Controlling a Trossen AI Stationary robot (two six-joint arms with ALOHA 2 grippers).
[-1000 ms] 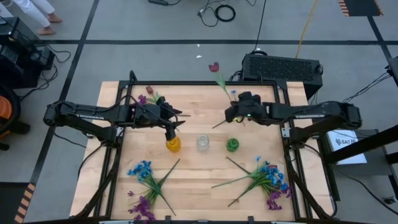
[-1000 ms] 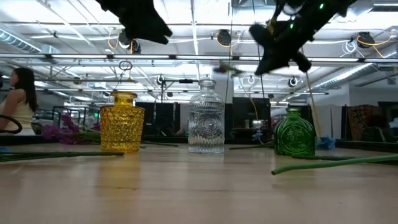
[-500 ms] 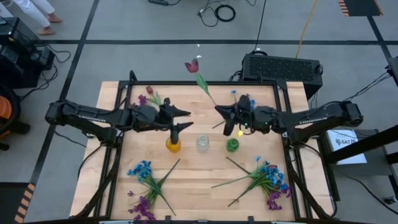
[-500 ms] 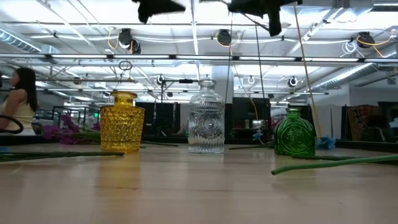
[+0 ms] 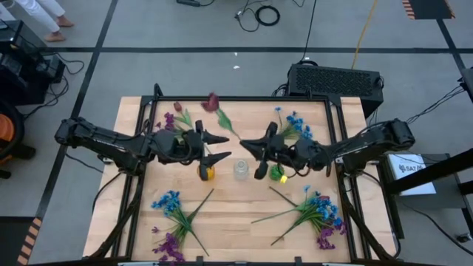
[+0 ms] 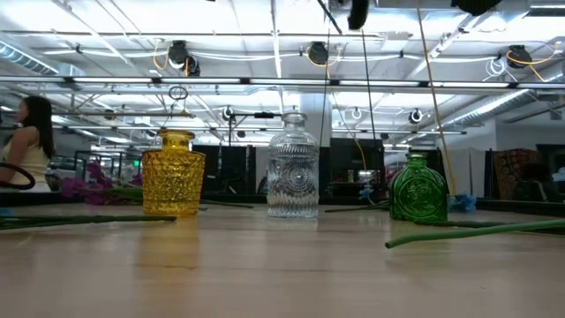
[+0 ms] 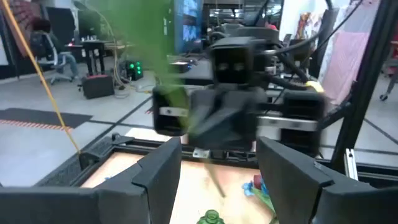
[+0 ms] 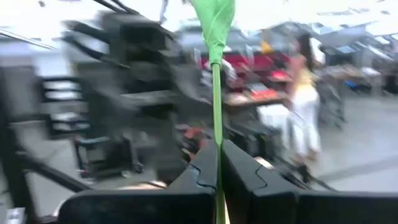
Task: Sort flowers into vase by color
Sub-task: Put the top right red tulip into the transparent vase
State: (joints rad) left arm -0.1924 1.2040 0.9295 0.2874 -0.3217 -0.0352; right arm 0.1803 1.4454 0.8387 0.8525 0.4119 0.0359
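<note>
My right gripper (image 5: 250, 145) is high above the table, over the clear vase (image 5: 241, 168), and is shut on a flower with a dark red blossom (image 5: 212, 102) and a green stem (image 8: 215, 99). My left gripper (image 5: 219, 148) faces it from the left, open and empty, above the yellow vase (image 5: 206, 173). Its two fingers (image 7: 160, 177) frame the right gripper in the left wrist view. The green vase (image 5: 277, 174) stands to the right of the clear one. All three vases stand upright in a row in the low view, the yellow vase (image 6: 174, 174) at the left. My right gripper pinches the flower's green stem (image 8: 216, 146) between its two fingers, well below the blossom. The fingers come roughly level from the table's right and lie across the stem. The flower is lifted clear, its blossom end slanting toward the table's far left.
Loose flowers lie in bunches at the near left (image 5: 174, 214), near right (image 5: 318, 214), far left (image 5: 177, 114) and far right (image 5: 295, 125). A long stem (image 6: 477, 231) lies on the table near the green vase (image 6: 418, 188). A person (image 6: 26, 141) sits beyond the table.
My right gripper has risen and gone toward the table's left with the red flower, whose blossom has swung left and nearer. My left gripper has risen from beside the yellow vase and tipped up to point level at the right gripper. Both have left the low view.
</note>
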